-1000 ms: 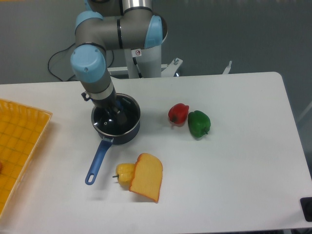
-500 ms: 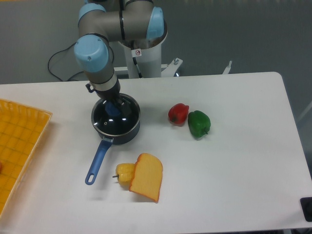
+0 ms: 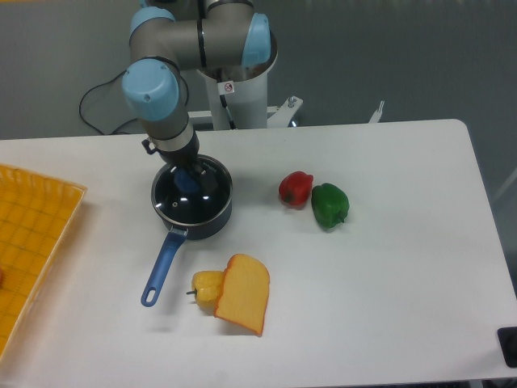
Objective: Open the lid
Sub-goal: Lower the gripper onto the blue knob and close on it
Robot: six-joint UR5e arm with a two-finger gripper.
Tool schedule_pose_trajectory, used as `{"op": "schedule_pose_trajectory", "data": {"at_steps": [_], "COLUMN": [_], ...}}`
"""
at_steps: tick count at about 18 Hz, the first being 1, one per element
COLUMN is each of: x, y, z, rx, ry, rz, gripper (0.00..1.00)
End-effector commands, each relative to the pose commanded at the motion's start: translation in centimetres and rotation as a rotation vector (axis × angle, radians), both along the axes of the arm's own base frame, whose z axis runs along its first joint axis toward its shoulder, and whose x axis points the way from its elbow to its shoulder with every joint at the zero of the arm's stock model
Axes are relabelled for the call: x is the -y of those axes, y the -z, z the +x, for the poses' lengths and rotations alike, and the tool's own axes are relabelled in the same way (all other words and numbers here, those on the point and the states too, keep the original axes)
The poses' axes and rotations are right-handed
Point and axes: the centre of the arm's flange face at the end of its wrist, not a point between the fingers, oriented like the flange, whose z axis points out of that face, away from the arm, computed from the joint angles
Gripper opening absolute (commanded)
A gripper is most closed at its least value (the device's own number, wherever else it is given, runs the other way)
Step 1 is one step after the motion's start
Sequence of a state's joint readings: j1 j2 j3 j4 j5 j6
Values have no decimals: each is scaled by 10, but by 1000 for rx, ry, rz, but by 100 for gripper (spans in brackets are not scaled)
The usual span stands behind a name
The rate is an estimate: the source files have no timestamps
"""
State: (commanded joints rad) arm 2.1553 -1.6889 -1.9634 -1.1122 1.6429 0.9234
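Nearest to the camera lie a wedge of cheese (image 3: 243,293) and a yellow pepper (image 3: 207,285), touching each other. Farther back stands the dark blue saucepan (image 3: 192,210), its handle pointing toward the front left. The lid (image 3: 194,191) sits on the saucepan, closed. The gripper (image 3: 187,175) is directly above the lid's centre, where the light-blue knob shows between the fingers; they are open and do not grip it. To the right lie a red pepper (image 3: 296,187) and a green pepper (image 3: 330,204).
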Motion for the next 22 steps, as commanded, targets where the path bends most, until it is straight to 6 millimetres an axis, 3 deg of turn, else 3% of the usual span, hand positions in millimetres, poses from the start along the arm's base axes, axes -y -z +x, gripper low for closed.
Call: {"op": "schedule_pose_trajectory", "data": {"at_steps": [22], "x": [0], "y": [3], "z": [0], "rx": [44], "ry": [-4], "rz": [23], "gripper": [100]}}
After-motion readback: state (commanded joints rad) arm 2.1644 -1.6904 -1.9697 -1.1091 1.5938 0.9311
